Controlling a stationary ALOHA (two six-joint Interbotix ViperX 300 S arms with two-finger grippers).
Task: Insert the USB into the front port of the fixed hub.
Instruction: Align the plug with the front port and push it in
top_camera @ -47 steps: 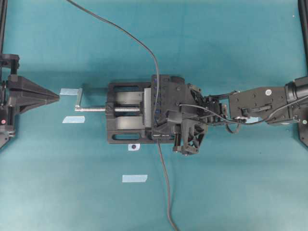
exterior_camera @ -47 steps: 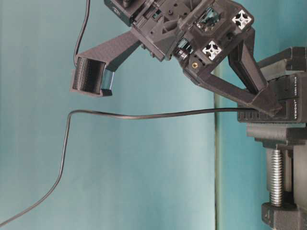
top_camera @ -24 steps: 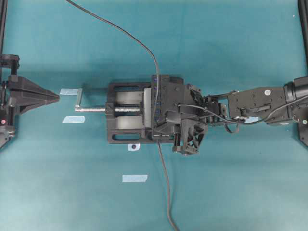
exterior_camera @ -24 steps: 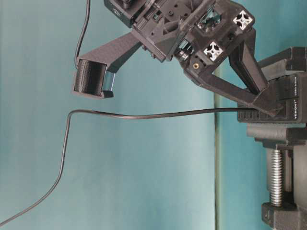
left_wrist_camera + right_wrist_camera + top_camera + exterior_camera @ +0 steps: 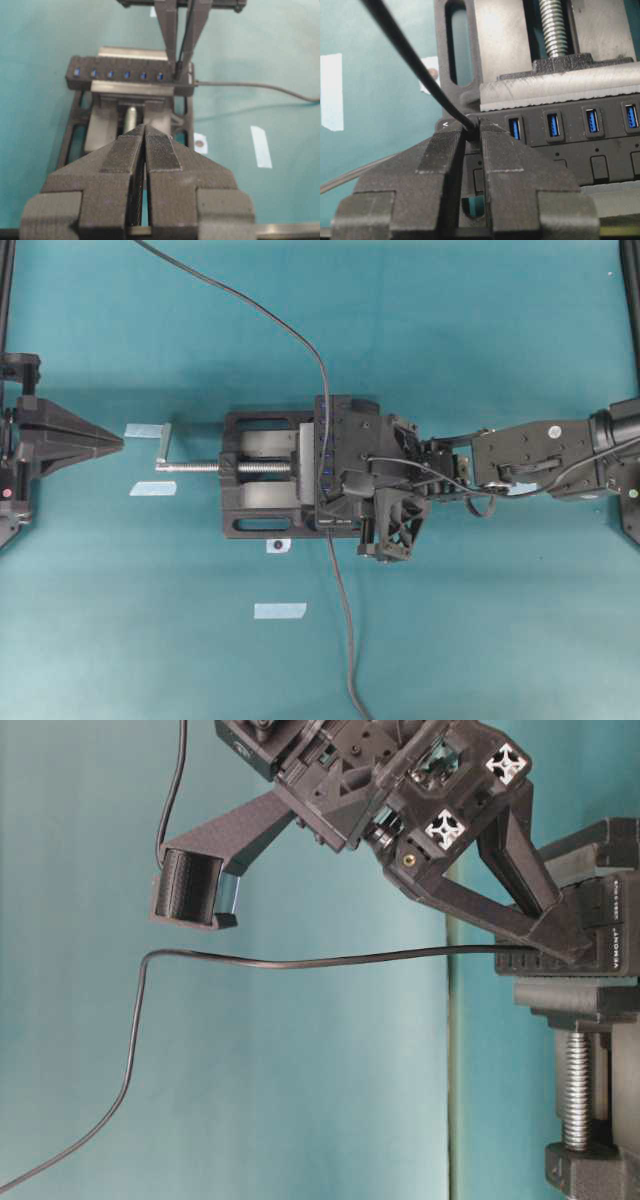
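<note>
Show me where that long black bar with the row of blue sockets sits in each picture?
Overhead: the USB hub runs vertically at centre, mostly under the right gripper.
Table-level: at the right edge, a black block clamped there, no sockets visible.
Left wrist: a horizontal bar in the upper half.
Right wrist: across the middle right.
Shared landmark: the vise's silver screw.

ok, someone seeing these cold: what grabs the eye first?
The right claw, at mid-table, pinched on the USB at the end port of the fixed hub, whose row of blue ports stands out. The hub sits clamped in a black vise with a silver screw, and the thin black cable snakes across the teal table. The left claw waits shut at the left edge.
</note>
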